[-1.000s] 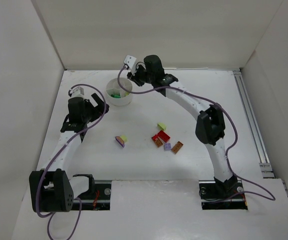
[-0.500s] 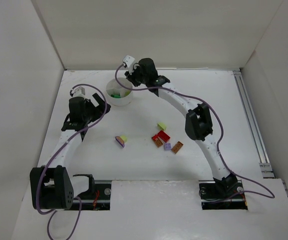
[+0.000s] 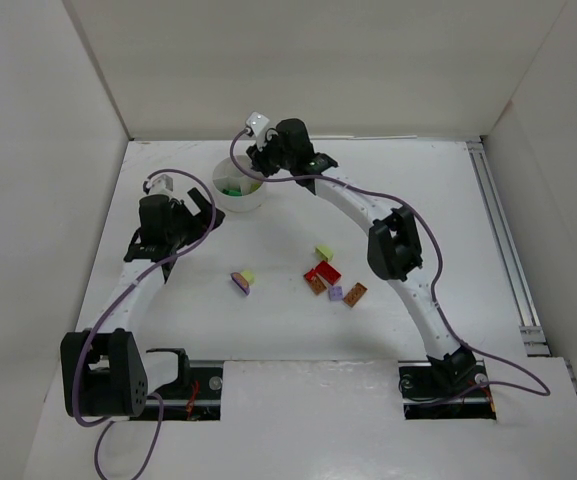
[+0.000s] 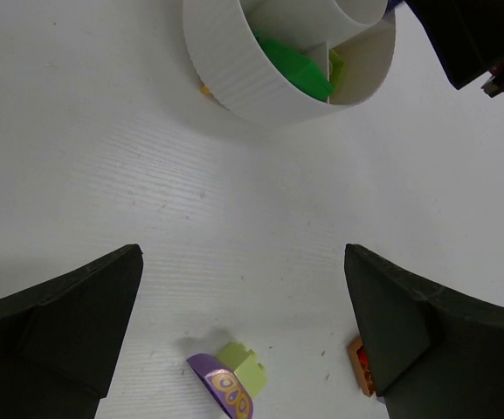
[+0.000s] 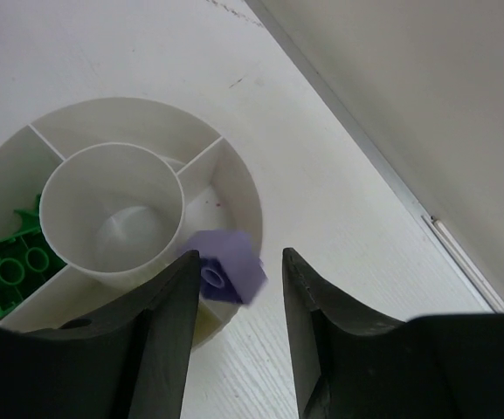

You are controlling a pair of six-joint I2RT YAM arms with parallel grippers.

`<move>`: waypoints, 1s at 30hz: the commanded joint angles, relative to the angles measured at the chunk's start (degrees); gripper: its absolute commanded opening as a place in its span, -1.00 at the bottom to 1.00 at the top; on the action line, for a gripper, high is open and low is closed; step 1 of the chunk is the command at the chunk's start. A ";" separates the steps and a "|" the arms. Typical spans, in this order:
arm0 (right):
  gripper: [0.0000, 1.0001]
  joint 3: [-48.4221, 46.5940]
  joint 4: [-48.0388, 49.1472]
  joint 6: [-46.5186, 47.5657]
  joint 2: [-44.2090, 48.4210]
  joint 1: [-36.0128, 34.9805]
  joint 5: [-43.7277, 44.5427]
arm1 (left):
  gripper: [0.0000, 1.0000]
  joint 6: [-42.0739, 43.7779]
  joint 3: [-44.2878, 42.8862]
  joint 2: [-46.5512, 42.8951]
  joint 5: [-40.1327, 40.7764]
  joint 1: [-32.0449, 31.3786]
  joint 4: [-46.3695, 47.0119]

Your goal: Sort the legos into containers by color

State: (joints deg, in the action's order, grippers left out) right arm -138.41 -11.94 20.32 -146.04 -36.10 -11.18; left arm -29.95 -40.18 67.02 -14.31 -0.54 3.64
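The right gripper (image 5: 234, 262) is held over the rim of the dish (image 5: 252, 201), its jaws slightly parted. A lilac brick (image 5: 225, 278) is seen loose between them. The left gripper (image 4: 241, 253) is spread wide and empty, near the dish.

Overhead from behind, both wrist views close — sharing dish (image 4: 234, 78)
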 commanded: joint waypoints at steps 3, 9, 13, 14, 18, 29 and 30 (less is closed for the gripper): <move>-0.03 -3.09 3.60 -1.07 -0.12 -0.55 -2.35 | 0.99 0.59 0.63 -0.32 -2.91 0.01 2.86; -0.04 -2.57 4.12 -1.07 0.58 -0.55 -3.06 | 0.99 0.60 1.16 1.35 -6.26 0.01 4.01; 0.01 -0.20 4.82 0.24 3.47 -0.55 -5.25 | 0.99 0.60 1.69 1.35 -7.40 0.01 4.01; 0.04 0.68 4.83 0.25 4.44 -0.55 -5.26 | 0.99 0.60 2.30 1.35 -7.40 0.01 4.53; 0.54 10.48 5.88 2.18 12.51 -0.55 0.88 | 0.99 -0.62 2.30 0.83 -2.32 -4.03 0.25; 1.00 49.71 13.35 0.16 41.60 2.17 15.32 | 0.99 -10.90 9.24 -7.23 9.20 -17.03 -12.43; 1.00 51.21 13.35 -0.45 42.32 2.87 13.83 | 0.99 -11.61 9.94 -8.65 9.99 -18.78 -13.39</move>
State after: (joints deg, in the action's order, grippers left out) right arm -91.85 -2.50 21.30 -105.54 -34.74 1.26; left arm -38.09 -32.29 64.36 -8.29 -16.25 -6.63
